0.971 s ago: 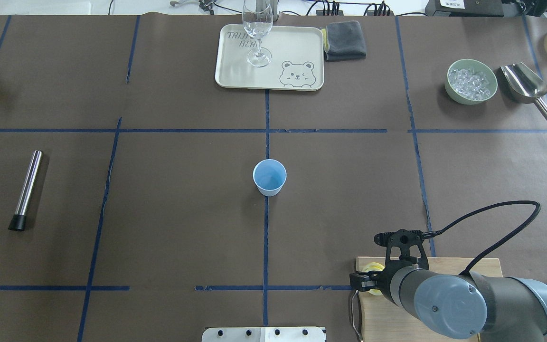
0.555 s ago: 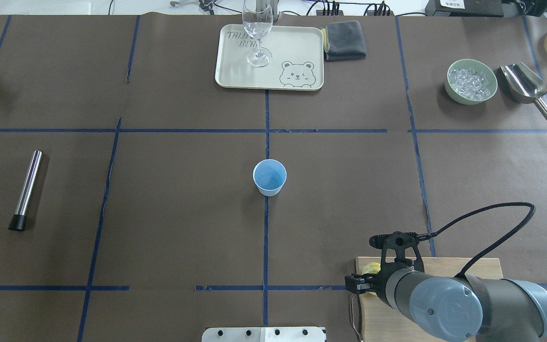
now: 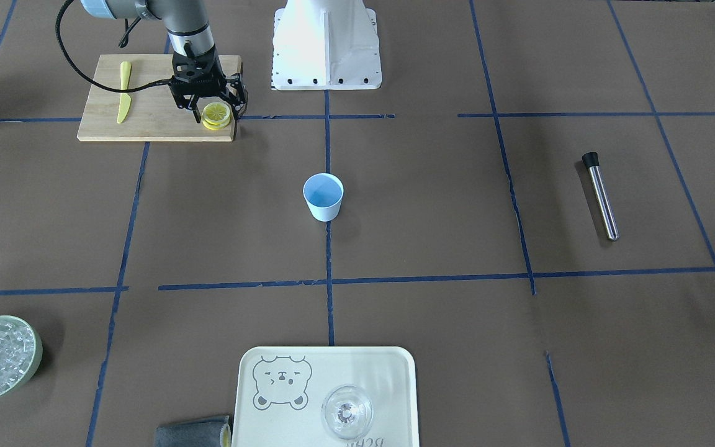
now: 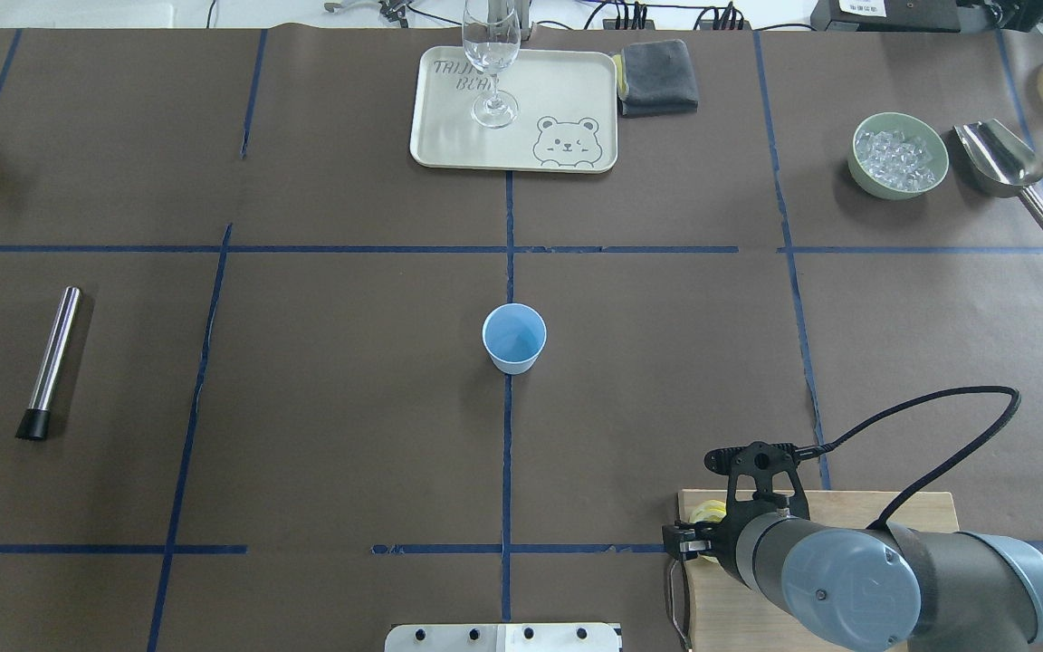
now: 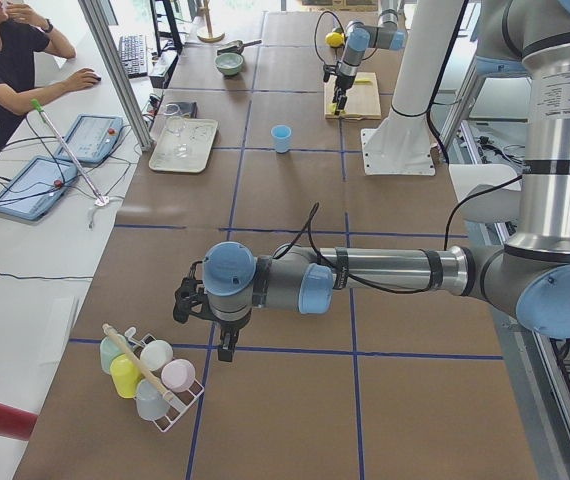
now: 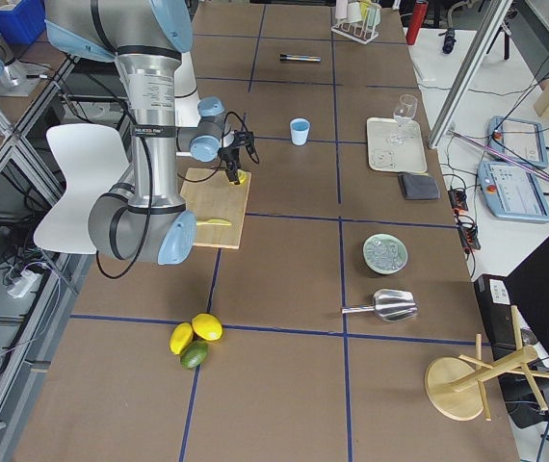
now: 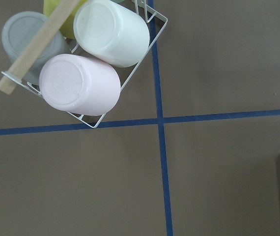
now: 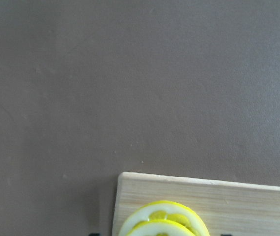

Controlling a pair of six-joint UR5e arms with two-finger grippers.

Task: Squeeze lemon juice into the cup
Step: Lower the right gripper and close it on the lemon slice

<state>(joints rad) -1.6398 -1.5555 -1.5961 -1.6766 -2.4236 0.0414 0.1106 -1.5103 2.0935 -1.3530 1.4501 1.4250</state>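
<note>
Right gripper point(image 3: 216, 113) — wide, astride lemon point(image 3: 216, 117)

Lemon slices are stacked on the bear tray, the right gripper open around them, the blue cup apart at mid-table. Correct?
No: the lemon slices are stacked on the wooden cutting board, not the bear tray, as the front-facing view shows. The right gripper is open around them and the blue cup stands apart at mid-table.

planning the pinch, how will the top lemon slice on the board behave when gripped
The lemon slice looks thin and fleshy, so likely floppy and slippery. It lies stacked on other slices, which may shift.
</note>
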